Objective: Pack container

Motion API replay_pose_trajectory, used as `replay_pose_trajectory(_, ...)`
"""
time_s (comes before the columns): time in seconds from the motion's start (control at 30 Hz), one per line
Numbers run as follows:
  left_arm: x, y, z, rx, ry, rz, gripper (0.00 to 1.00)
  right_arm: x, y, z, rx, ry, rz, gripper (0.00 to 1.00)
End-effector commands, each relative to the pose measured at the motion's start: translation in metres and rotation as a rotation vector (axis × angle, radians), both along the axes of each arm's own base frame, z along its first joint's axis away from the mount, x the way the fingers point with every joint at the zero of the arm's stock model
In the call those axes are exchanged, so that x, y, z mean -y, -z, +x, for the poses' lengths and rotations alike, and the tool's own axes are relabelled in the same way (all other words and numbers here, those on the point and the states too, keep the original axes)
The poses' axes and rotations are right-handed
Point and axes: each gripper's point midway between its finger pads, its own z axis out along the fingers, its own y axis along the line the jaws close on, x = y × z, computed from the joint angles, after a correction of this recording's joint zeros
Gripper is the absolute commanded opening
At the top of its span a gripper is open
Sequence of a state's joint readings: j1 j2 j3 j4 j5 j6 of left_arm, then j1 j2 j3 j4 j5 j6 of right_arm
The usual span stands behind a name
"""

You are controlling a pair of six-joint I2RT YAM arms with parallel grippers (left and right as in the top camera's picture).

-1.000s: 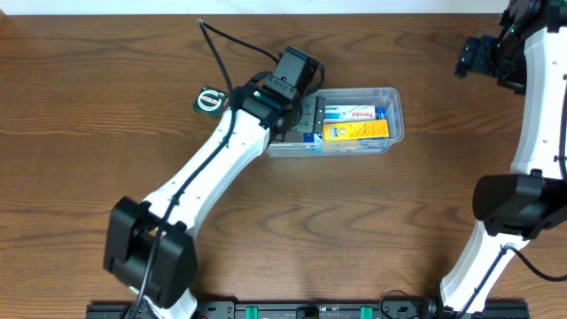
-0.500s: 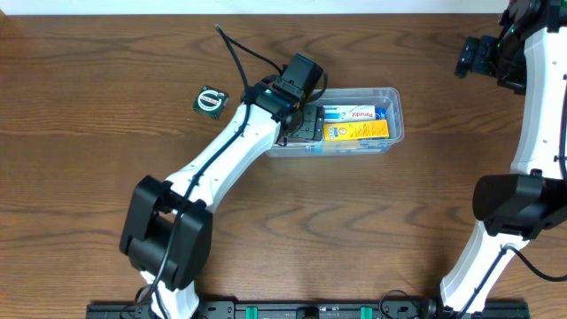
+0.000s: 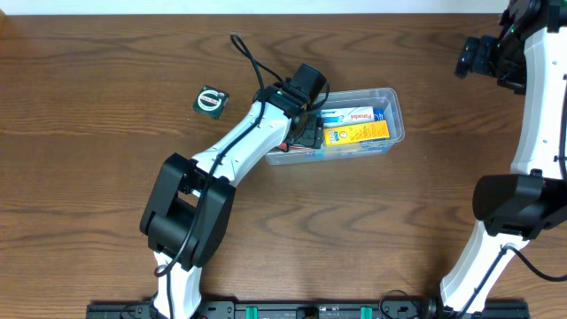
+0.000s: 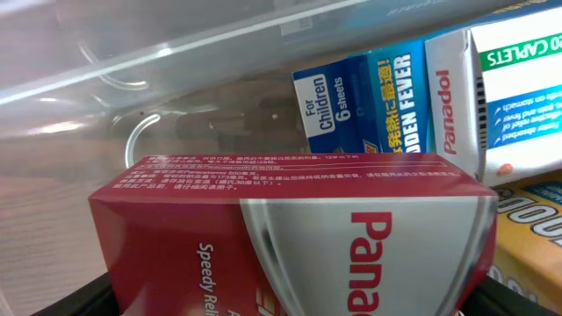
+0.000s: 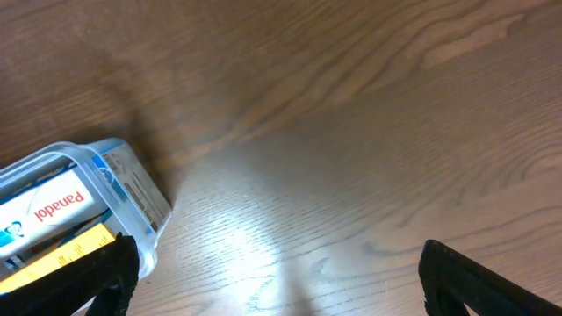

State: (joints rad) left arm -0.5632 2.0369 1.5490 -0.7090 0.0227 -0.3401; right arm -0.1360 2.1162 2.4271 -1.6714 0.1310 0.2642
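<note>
The clear plastic container (image 3: 395,113) sits at mid-table and holds a white-and-blue Panadol box (image 3: 353,114) and a yellow box (image 3: 356,133). My left gripper (image 3: 305,124) is over the container's left end, shut on a red Panadol box (image 4: 290,237) and holds it inside the tub. In the left wrist view a blue children's fever box (image 4: 364,101) and a white Panadol box (image 4: 492,96) lie beyond it. My right gripper (image 5: 277,281) is open and empty, high at the far right above bare wood; the container's corner (image 5: 132,189) shows at its left.
A small green-and-white square item (image 3: 210,100) lies on the table left of the container. The left arm's cable (image 3: 248,58) loops above the tub. The right arm (image 3: 532,124) stands along the right edge.
The left arm has swung right and its gripper has moved down into the container's left end with the red box. The right arm has not moved.
</note>
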Motion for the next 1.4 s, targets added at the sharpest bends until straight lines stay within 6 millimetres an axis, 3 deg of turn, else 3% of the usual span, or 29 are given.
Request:
replay_pose_trajectory(0.0, -0.001, -0.003, 0.006, 0.021, -0.005, 0.006, 0.85, 0.002, -0.006, 0.000, 0.019, 0.018, -0.006, 0.99)
replay_pose_trajectory(0.87, -0.015, -0.005, 0.014, 0.049, -0.223, 0.021, 0.85, 0.002, -0.006, 0.000, 0.019, 0.018, -0.006, 0.99)
replay_pose_trajectory(1.37, -0.017, -0.003, 0.010, 0.035, -0.240, 0.025, 0.84, 0.002, -0.006, 0.000, 0.019, 0.018, -0.006, 0.99)
